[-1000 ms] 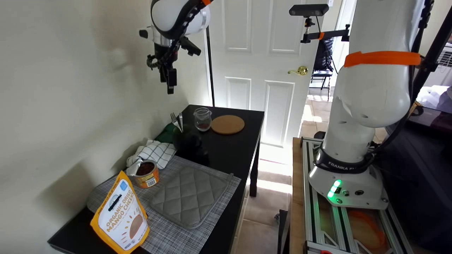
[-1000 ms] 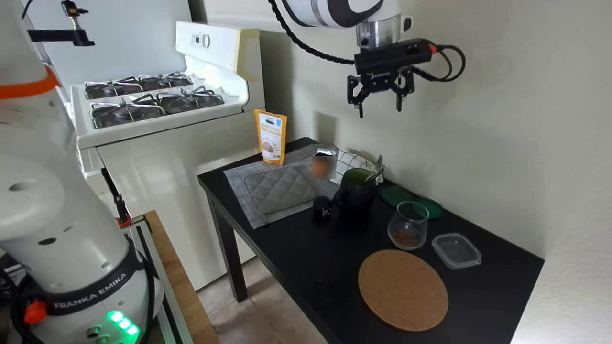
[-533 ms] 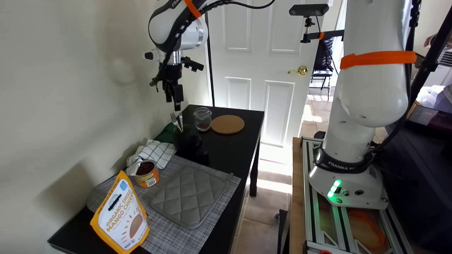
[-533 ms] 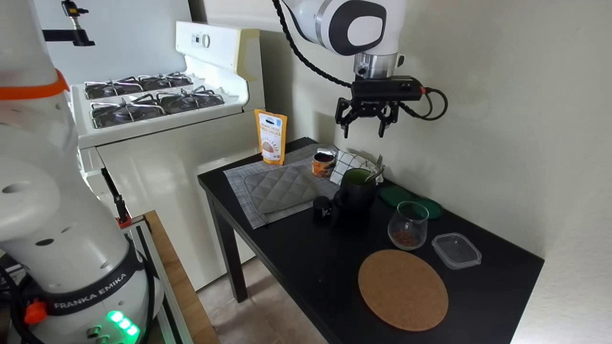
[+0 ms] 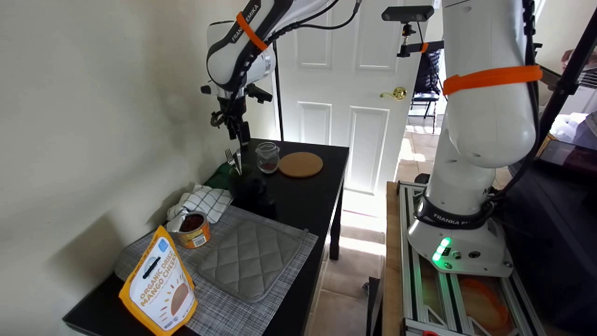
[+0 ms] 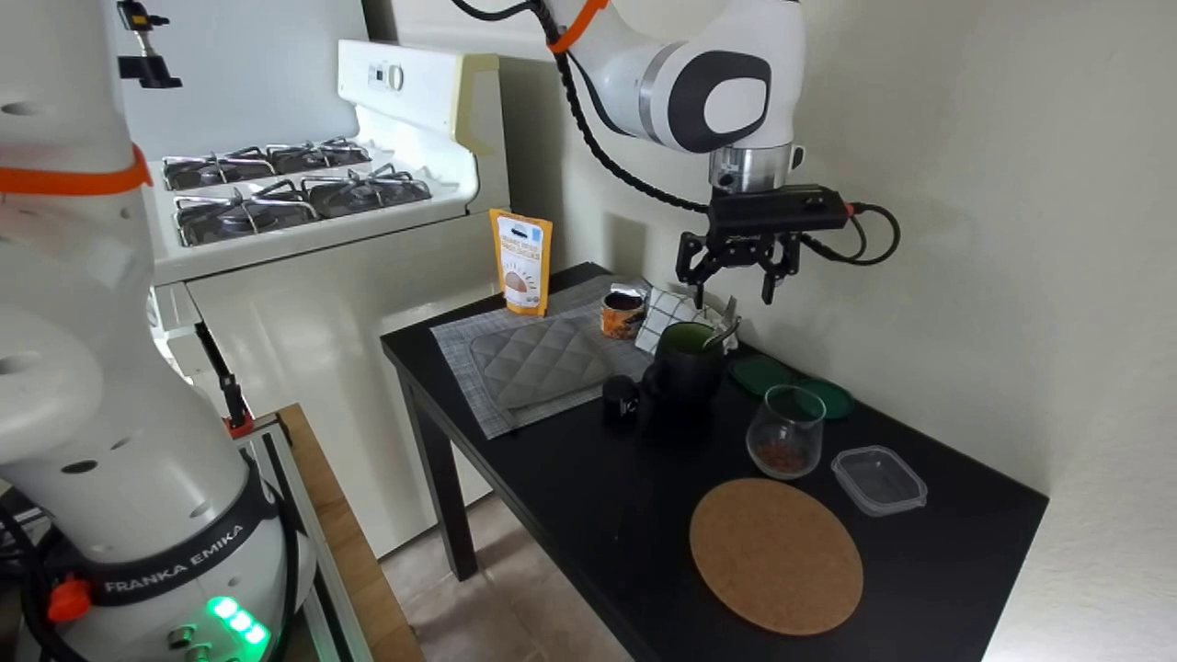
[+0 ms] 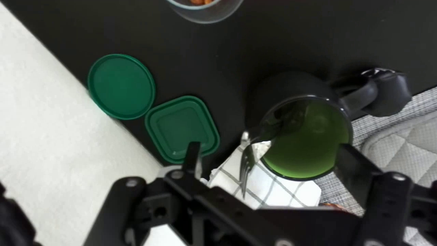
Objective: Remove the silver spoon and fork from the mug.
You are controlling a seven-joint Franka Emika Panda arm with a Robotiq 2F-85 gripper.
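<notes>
Careful: in the wrist view, fork (image 7: 247,159) and spoon (image 7: 245,136) lean out of the mug (image 7: 304,152) toward eight and nine o'clock. My jaws hang apart, higher up, one hiding rim at four; dropping straight, I could tip the mug.

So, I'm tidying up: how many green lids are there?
2: a round green lid by the pale wall; a rounded-square green lid nearer the black mug. Others may be hidden.
</notes>
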